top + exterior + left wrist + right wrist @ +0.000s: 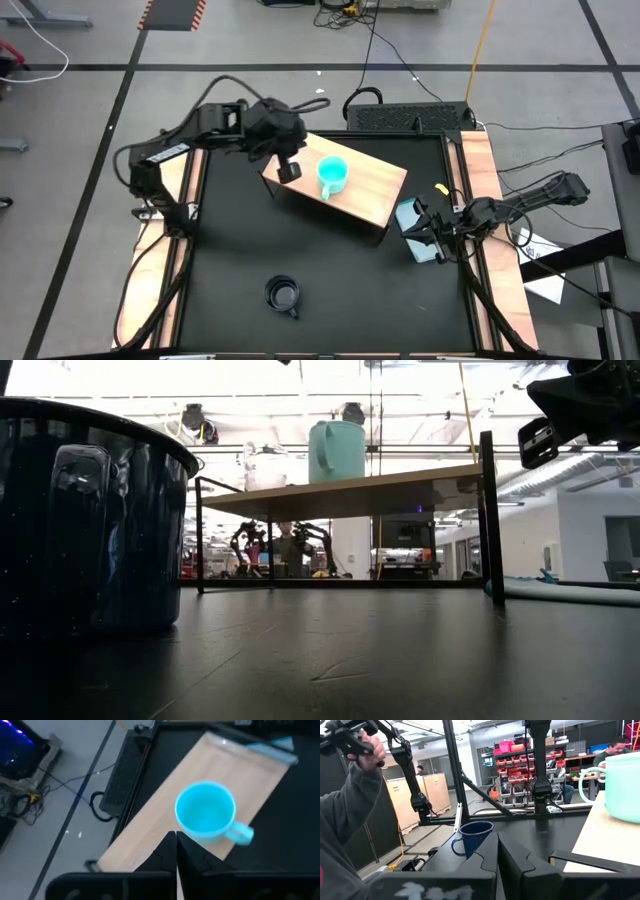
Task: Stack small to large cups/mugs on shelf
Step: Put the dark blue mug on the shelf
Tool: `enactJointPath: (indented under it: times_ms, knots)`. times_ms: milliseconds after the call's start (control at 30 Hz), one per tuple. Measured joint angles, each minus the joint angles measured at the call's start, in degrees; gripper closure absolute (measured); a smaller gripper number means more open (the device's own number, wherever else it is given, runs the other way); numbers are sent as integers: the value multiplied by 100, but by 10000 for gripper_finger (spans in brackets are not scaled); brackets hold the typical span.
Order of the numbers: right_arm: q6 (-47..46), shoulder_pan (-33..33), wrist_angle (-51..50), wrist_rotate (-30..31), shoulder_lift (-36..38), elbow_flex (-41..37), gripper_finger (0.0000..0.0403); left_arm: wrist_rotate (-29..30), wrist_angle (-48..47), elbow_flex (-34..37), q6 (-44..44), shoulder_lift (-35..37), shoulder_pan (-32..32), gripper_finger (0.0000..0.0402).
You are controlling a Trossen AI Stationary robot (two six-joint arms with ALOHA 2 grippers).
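Fingers of the left gripper point(290, 170) are sitting pressed together, holding nothing, over the shelf's point(375, 195) left end at upper centre. I'm seeing the turquoise mug point(332, 174) just right of them, handle pointing down-frame. Lower centre, the black mug point(283, 295) is waiting, well apart; the right gripper point(437, 232), also closed, is idling right.

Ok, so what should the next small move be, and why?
Probably swing the left gripper off the shelf toward the black mug. The turquoise mug and clear cup already stand on the shelf, while the black mug sits alone on the table's near left side. The left gripper looks shut and empty; the right gripper waits at the right edge.
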State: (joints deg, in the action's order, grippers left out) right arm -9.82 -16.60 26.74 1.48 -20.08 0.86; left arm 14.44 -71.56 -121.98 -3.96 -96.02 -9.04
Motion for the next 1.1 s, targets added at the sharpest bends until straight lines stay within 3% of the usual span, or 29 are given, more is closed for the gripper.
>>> enactJointPath:
  times_ms: [133, 233, 567, 733, 1100]
  knots:
    - [-1, -1, 0, 0, 0, 0, 403, 166, 210, 518, 97, 496, 127, 400]
    - [-2, -1, 1, 0, 3, 0, 403, 207, 889, 1310, 268, 1045, 103, 400]
    - [-117, 0, 47, 0, 2, 0, 403, -1926, 4048, 4830, -89, 3019, -329, 401]
    - [-132, 0, 4, 0, 2, 0, 403, -2121, 4964, 6147, -21, 3690, -488, 401]
    - [42, 0, -38, -1, 3, 0, 403, -2407, 6743, 8365, 243, 5425, -775, 401]
